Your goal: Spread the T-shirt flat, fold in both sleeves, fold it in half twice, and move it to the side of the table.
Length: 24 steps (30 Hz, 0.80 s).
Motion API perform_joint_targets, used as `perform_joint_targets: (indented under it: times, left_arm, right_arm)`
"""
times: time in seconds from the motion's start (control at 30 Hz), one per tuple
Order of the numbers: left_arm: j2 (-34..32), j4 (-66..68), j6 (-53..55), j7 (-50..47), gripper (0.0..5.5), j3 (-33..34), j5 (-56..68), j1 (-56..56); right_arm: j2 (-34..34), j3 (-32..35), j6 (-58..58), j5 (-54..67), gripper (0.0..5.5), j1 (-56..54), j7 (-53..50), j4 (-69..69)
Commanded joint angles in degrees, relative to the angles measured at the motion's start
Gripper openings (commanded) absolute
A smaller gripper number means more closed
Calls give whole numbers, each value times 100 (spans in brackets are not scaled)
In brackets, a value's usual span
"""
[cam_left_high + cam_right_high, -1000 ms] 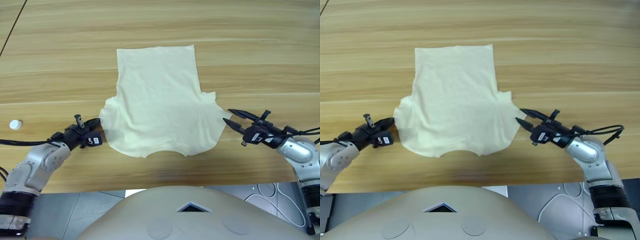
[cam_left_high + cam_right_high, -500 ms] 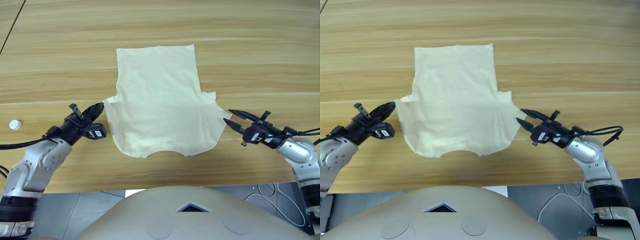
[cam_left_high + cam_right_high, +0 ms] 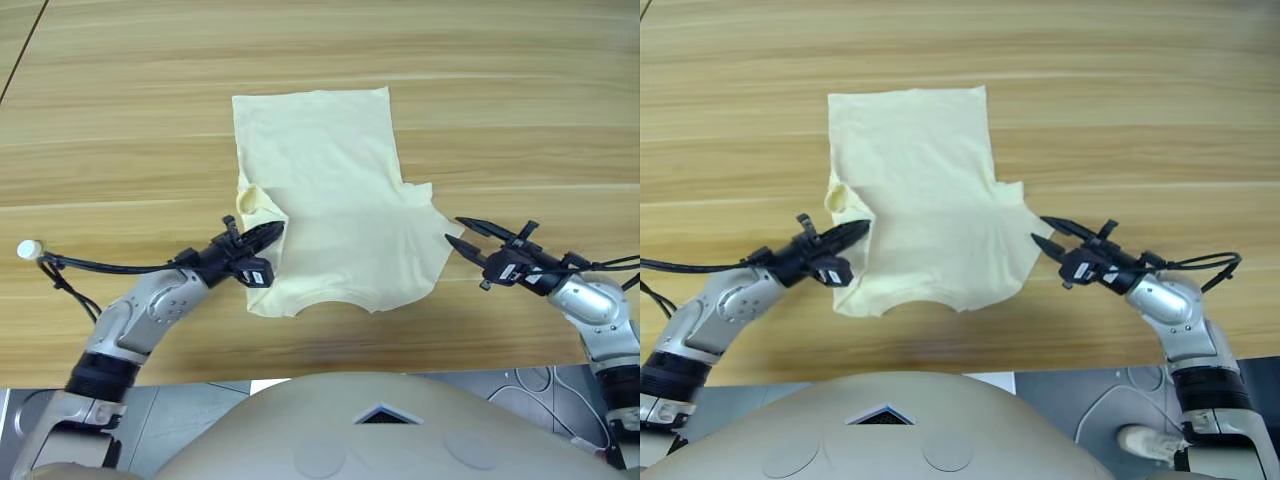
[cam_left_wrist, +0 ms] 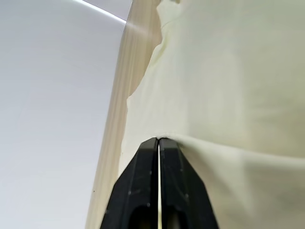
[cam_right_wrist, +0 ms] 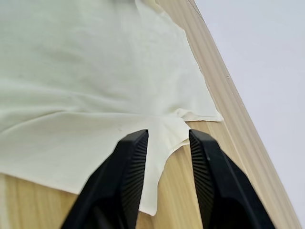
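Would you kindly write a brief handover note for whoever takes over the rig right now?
Left tool: shut on the left sleeve, held over the T-shirt body.
Right tool: open, straddling the tip of the right sleeve, low over the table.
Done: shirt spread flat mid-table; left sleeve partly folded in.
Left: lay that sleeve down, fold the right sleeve, halve twice, move aside.

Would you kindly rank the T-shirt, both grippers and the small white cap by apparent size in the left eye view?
1. T-shirt, by far the largest.
2. left gripper and right gripper: they look alike, so I leave them unranked against each other.
3. small white cap, the smallest.
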<state>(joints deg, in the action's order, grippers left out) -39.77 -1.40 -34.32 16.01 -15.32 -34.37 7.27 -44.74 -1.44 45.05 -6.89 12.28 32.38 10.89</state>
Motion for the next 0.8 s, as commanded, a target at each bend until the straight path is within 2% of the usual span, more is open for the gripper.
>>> perform_joint_targets:
  times: [0.03, 0.3, 0.57, 0.7, 0.8]
  left_arm:
    - [42, 396, -57, 131, 19, -166, 5, -226]
    - [260, 553, -54, -17, 141, -104, 280, -287]
    - [-358, -8, -130, 945, 141, -159, 1518, 765]
    - [-415, -28, 34, 1135, 141, -145, 1575, 1178]
    - [-456, -138, 24, 1205, 141, -97, 1651, 1321]
  right_arm:
    - [21, 4, 32, -69, 159, -49, -56, 11]
    - [34, 12, 56, -101, 159, -72, -92, 60]
    - [-98, 90, -2, -109, 159, -182, -71, -80]
    - [-178, 91, -67, -76, 159, -242, 12, -178]
    - [-409, 334, -142, -150, 159, -32, -25, -273]
